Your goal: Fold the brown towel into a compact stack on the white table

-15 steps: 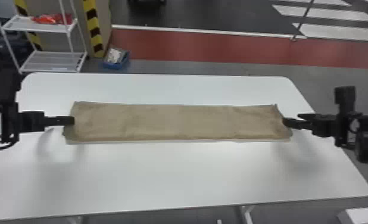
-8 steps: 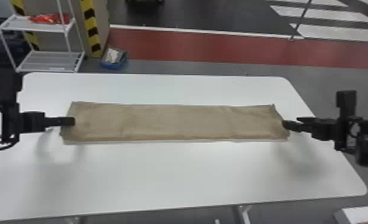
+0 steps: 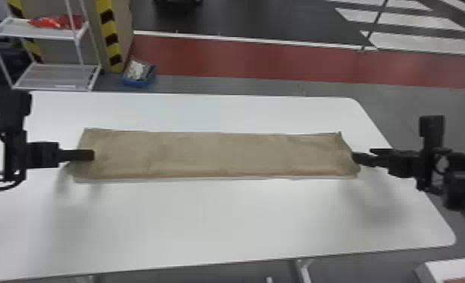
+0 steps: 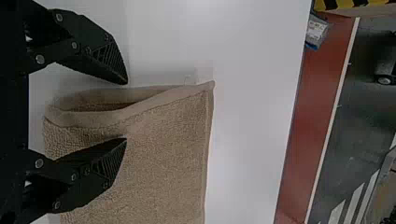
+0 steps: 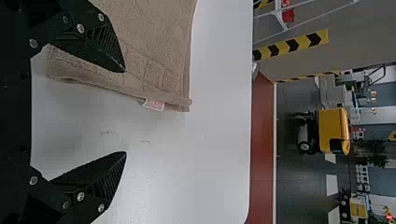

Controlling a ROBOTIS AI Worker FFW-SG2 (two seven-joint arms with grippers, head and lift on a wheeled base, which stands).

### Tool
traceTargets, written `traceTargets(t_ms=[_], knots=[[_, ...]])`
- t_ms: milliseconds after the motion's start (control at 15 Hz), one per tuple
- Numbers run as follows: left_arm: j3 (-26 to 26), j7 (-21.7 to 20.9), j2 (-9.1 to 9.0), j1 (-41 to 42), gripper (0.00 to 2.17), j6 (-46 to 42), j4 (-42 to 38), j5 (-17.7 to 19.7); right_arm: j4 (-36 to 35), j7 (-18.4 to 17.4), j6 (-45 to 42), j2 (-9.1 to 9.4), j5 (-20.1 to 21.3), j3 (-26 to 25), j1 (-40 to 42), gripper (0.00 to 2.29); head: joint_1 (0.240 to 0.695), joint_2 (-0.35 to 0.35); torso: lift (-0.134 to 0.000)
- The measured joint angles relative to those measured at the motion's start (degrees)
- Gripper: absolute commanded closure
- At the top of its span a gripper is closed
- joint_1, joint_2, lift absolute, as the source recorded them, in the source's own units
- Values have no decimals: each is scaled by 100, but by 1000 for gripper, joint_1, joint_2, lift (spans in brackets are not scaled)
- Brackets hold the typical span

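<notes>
The brown towel (image 3: 220, 154) lies as a long, flat folded strip across the white table (image 3: 220, 218). In the head view, my left gripper (image 3: 88, 155) is over its left end and my right gripper (image 3: 357, 158) is at its right end. The left wrist view has my left gripper (image 4: 126, 111) open, one finger above the towel (image 4: 163, 154), the other beyond its folded end edge. Likewise open is my right gripper (image 5: 125, 112), one finger overlapping the towel (image 5: 154, 42) near a small white tag (image 5: 154, 104), the other over bare tabletop.
Beyond the table's far left edge stand a white wire shelf (image 3: 55, 77) with red items and a blue bin (image 3: 137, 77) on the floor. A white-topped object (image 3: 457, 269) is at the lower right, off the table.
Table and towel have shifted slightly left in the head view. My left gripper now overlaps the towel's left end a little farther; my right gripper stays at the other end.
</notes>
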Motion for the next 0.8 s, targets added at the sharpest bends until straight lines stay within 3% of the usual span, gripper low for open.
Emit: traceTargets(t_ms=[67,200,600,800], knots=[[-9,-1,-31,7,1737,-6,-35,0,0,1,-2,1,-18,-5,3,289,695,-163,-120],[42,-8,-72,61,1737,7,-198,40,0,3,-3,0,-53,-21,7,289,695,-169,-120],[298,2,-81,155,1740,594,-767,663,-7,1,-52,26,-112,-45,13,289,695,-190,-120],[391,227,-149,154,1740,857,-1010,983,-94,61,-16,41,-213,-39,49,289,695,-201,-120]])
